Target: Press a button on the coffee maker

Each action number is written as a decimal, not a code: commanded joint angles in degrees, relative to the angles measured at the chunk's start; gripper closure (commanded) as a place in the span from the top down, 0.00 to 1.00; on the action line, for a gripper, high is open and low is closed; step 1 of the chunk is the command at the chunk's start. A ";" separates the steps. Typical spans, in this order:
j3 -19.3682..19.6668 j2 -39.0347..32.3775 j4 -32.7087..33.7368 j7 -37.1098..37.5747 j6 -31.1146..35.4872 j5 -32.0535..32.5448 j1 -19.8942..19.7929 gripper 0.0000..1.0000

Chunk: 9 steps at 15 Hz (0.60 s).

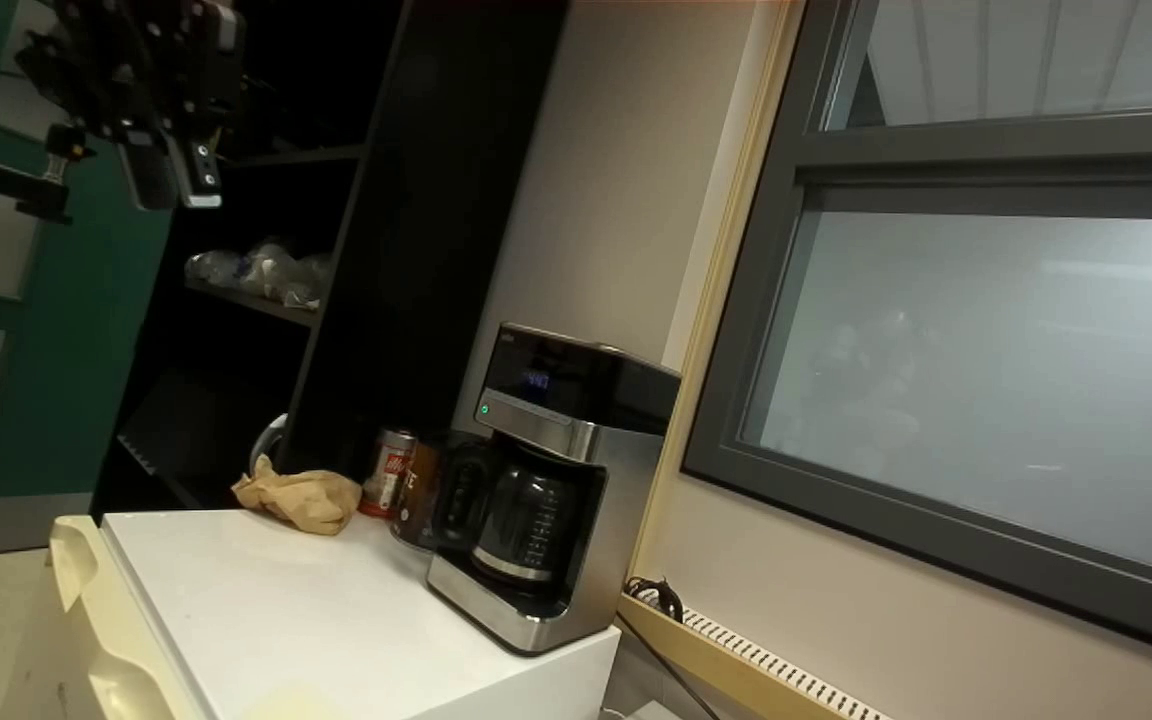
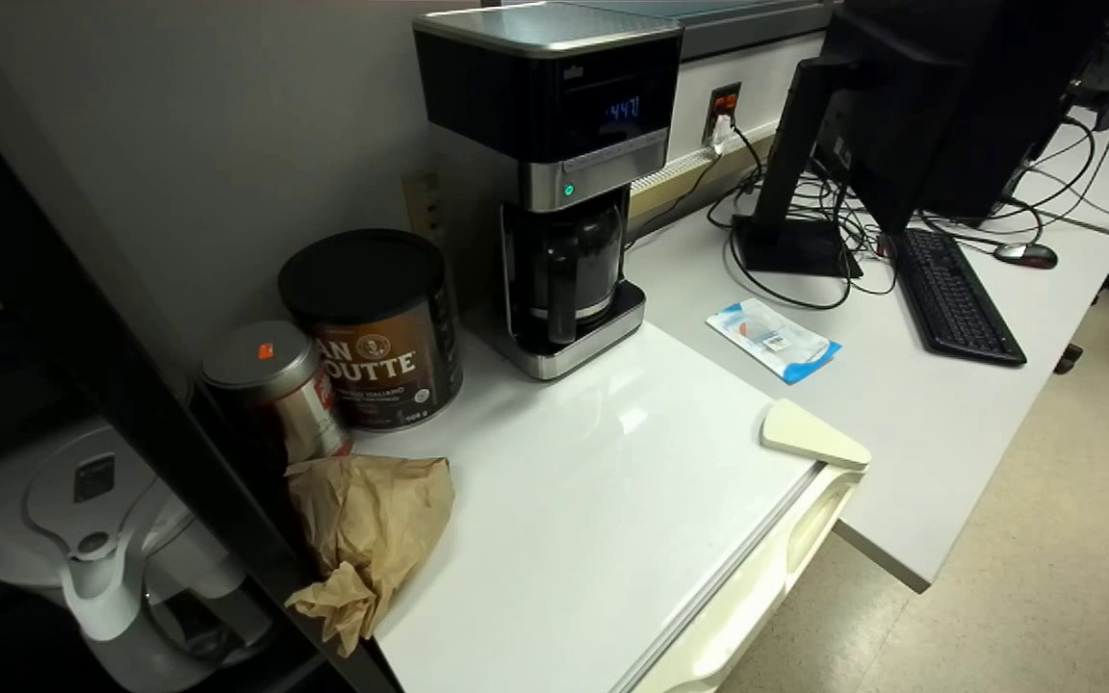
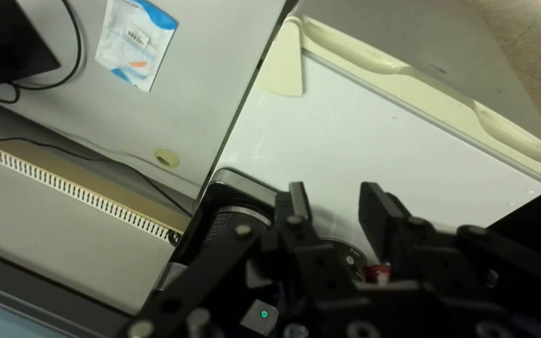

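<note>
Fingers (image 3: 377,213) hang parted, broad white surface (image 2: 554,510) stretching from the coffee maker (image 2: 547,181) to its cream edge (image 2: 757,599).

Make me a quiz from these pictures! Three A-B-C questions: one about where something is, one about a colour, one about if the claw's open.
1. What stands between the small can and the coffee maker?
A) the keyboard
B) the big coffee tin
C) the paper bag

2. What colour is the coffee maker's little light?
A) red
B) yellow
C) green

3. How is the robot's claw?
A) open
B) shut, holding nothing
C) shut on the paper bag

Right letters:
1: B, in both exterior views it has the small can on one side and the coffee maker on the other.
2: C, it glows green in all three views.
3: A, its jaws stand apart in the wrist view.
</note>
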<state>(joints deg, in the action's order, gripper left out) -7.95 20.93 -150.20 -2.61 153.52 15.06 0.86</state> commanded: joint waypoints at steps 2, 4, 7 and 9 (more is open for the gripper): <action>-3.32 -9.40 6.60 7.89 8.90 12.86 -7.14 0.02; -4.95 -12.24 8.98 12.78 12.83 19.84 -10.73 0.00; -6.44 -16.14 13.36 21.68 17.04 31.08 -15.20 0.02; -6.97 -18.48 16.84 28.93 18.51 39.36 -17.41 0.02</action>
<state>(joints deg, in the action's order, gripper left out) -13.09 7.15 -139.31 17.17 169.46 44.54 -12.88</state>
